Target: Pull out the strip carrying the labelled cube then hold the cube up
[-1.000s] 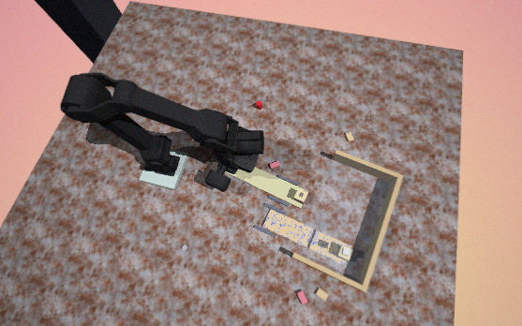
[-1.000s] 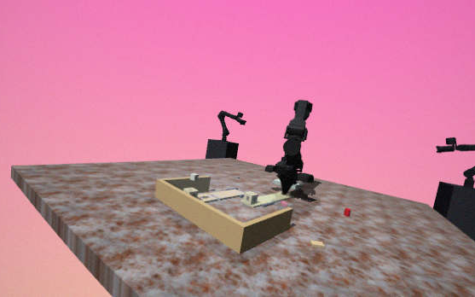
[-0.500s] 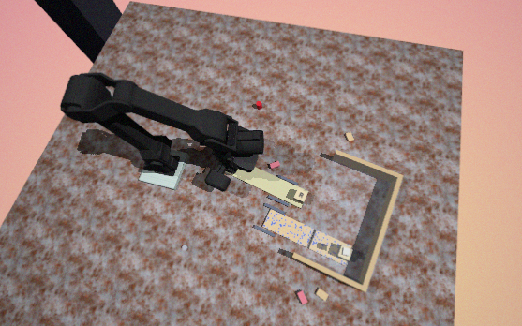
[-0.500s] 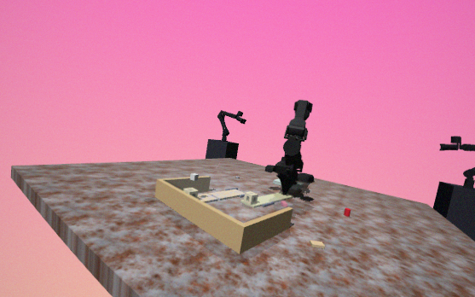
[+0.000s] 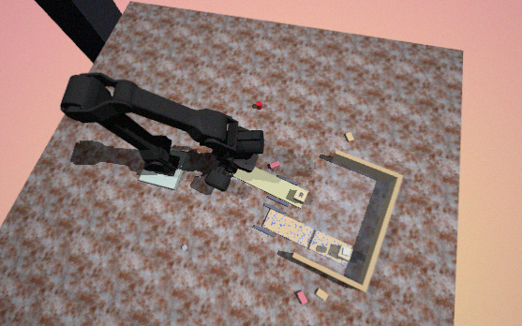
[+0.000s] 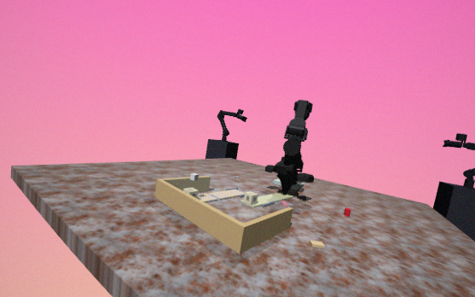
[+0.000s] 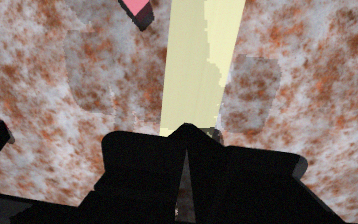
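Strip (image 5: 271,184), the pale yellow one in one piece, runs straight out ahead of the pincer (image 7: 186,127). Its near end sits right at the fingertips. Pincer is closed as far as it goes, tips meeting on that thin near edge, so I read it as nipping the strip; wrist cam shows fingers pressed together w/ only a sliver between them.

Cube (image 5: 301,193) w/ the R label sits on the strip's far end, well ahead of the pincer, upright. It's outside the tan fence (image 5: 390,201), which lies further ahead still. Short grey rails (image 5: 290,180) flank the strip's far part.

2nd strip (image 5: 294,229), blue-speckled, lies ahead and off to one side of the pincer, approx parallel to mine. It's split by a dark gap across it. Its far piece reaches into the fence corner and carries a couple of small blocks (image 5: 346,252); can't read any label on them.

Pink block (image 7: 137,7) lies on the table just beside the strip, a little ahead of the pincer, not touching it. Red bit (image 5: 259,104) is well off to the side.
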